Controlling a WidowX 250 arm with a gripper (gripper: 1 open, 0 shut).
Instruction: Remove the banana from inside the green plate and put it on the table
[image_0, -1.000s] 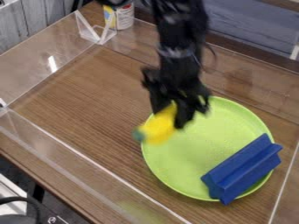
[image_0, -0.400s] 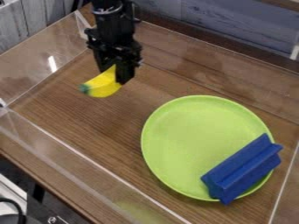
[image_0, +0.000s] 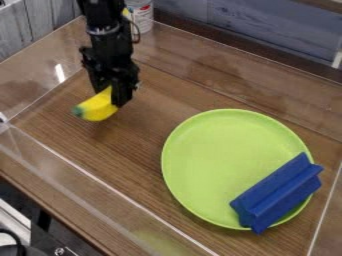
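The banana (image_0: 95, 106) hangs clamped in the end effector (image_0: 110, 98), its long axis slanting down toward the left wall, just above bare tabletop (image_0: 120, 170). The plate (image_0: 247, 165) lies well apart to the right, holding only a blue block (image_0: 277, 192). Straight down looks like the move left.

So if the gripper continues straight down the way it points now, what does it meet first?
Most likely the bare table. The gripper points down, its fingers shut on the banana, so the banana would touch the wood first. The green plate lies well to the side. The height above the wood is unclear.
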